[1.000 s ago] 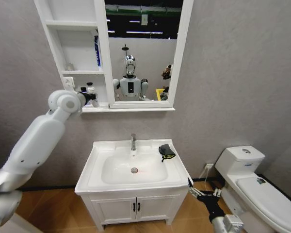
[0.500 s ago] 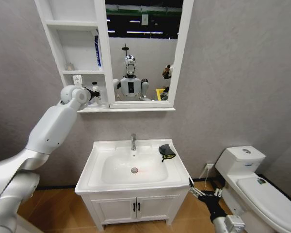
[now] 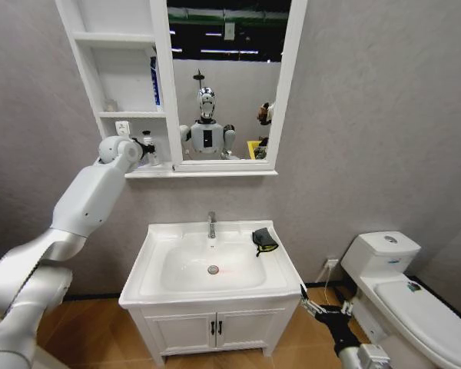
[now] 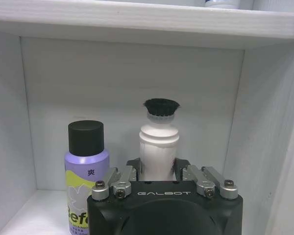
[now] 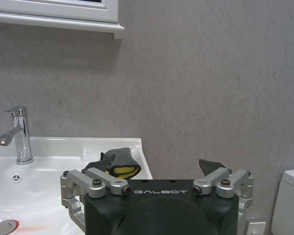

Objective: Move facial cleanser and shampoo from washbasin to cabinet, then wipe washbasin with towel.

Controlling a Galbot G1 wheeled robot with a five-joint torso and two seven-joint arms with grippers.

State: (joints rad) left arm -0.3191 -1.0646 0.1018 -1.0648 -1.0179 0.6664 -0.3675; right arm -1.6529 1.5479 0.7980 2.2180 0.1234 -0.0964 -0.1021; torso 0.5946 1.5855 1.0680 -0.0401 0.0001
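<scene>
The left gripper (image 3: 144, 151) reaches into the bottom compartment of the cabinet (image 3: 123, 92), beside the mirror (image 3: 223, 84). In the left wrist view the left gripper (image 4: 158, 169) has its fingers (image 4: 134, 166) closed narrowly on a white bottle with a black cap (image 4: 159, 142), which stands upright on the shelf floor directly ahead of the claw. Just beside it, toward the compartment's outer wall, stands a lilac bottle with a black cap (image 4: 87, 166), apart from the fingers. From the head view the white bottle (image 3: 147, 141) shows almost whole past the left wrist, and the grip itself is hidden.

The right gripper (image 3: 323, 307) hangs low beside the washbasin's front corner, near the toilet (image 3: 399, 284). In the right wrist view the right gripper (image 5: 159, 183) is spread wide and holds nothing.

The towel (image 3: 264, 240) lies crumpled on the washbasin (image 3: 150, 254) rim, on the right side near the back edge and well apart from both grippers. The right wrist view shows the towel (image 5: 115, 164) with its yellow-green edge, and the chrome tap (image 5: 18, 134).
</scene>
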